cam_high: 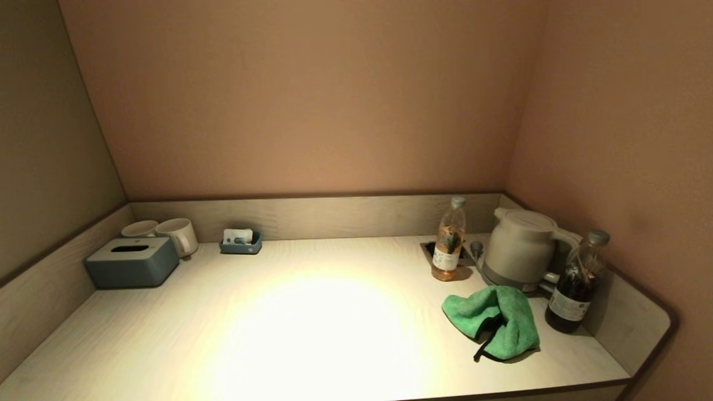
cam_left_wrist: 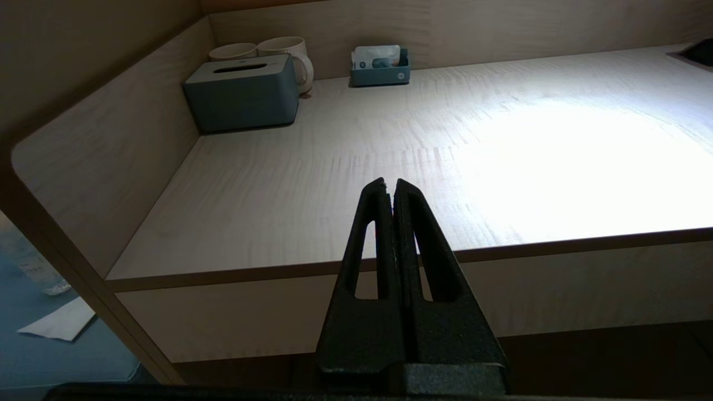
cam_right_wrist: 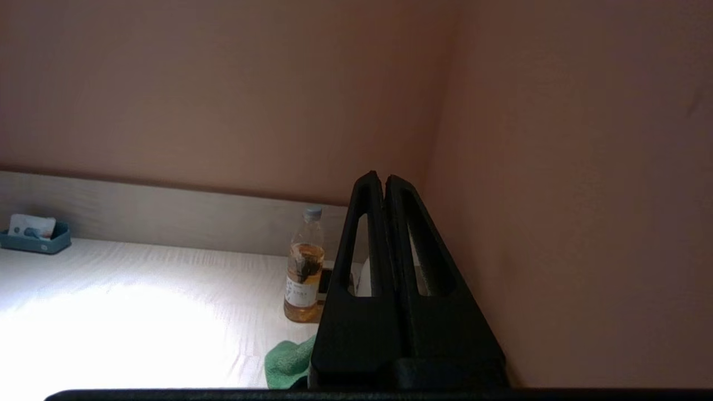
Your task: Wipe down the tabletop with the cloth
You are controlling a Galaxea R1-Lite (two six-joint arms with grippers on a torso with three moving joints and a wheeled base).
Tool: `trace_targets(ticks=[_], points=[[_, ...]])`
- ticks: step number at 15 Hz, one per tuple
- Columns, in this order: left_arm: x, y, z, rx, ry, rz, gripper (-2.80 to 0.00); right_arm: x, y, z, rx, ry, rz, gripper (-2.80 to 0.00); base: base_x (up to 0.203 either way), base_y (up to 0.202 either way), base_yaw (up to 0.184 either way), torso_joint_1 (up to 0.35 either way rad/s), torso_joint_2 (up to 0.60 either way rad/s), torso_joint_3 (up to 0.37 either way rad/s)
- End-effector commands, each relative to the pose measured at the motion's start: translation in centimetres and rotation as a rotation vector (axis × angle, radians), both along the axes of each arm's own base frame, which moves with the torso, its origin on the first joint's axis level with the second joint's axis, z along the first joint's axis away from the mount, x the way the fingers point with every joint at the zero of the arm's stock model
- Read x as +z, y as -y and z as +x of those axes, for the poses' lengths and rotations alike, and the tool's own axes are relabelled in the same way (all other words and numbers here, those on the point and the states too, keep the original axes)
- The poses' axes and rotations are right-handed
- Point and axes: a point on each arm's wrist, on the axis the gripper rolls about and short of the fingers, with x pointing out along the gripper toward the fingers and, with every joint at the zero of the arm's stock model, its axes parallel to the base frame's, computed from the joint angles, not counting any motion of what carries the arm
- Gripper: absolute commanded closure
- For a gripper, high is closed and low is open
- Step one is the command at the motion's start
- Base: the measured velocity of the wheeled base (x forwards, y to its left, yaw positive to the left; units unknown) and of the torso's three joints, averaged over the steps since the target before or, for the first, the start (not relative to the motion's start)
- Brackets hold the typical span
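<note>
A green cloth (cam_high: 494,320) with a black loop lies crumpled on the light wooden tabletop (cam_high: 312,317) at the right, in front of the kettle. Its edge also shows in the right wrist view (cam_right_wrist: 287,362). Neither arm shows in the head view. My left gripper (cam_left_wrist: 390,182) is shut and empty, held off the table's front edge on the left side. My right gripper (cam_right_wrist: 379,177) is shut and empty, raised near the table's right front, short of the cloth and pointing toward the back right corner.
A white kettle (cam_high: 521,248), a bottle of amber drink (cam_high: 449,240) and a dark bottle (cam_high: 576,281) stand at the back right. A grey tissue box (cam_high: 132,262), two mugs (cam_high: 178,235) and a small blue tray (cam_high: 240,243) stand at the back left. Walls enclose three sides.
</note>
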Motion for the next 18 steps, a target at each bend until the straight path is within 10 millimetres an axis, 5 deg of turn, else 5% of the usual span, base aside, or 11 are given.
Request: trace_targets(ticks=[1,8,13,18], points=[[0.0,0.0,0.0,0.0,0.0,0.0,0.0,-2.7,-0.2,-3.3,0.006,-0.1,0.007,0.0,0.0,0.0,0.0,0.0,0.0,0.0],[0.0,0.0,0.0,0.0,0.0,0.0,0.0,-7.7,-0.2,-8.3,0.038,-0.111,0.017,0.0,0.0,0.0,0.0,0.0,0.0,0.0],[0.0,0.0,0.0,0.0,0.0,0.0,0.0,-10.3,0.0,-9.6,0.005,-0.063,0.026,0.0,0.0,0.0,0.0,0.0,0.0,0.0],[0.0,0.0,0.0,0.0,0.0,0.0,0.0,-14.6,0.1,-6.1,-0.068,0.018,0.017,0.0,0.0,0.0,0.0,0.0,0.0,0.0]])
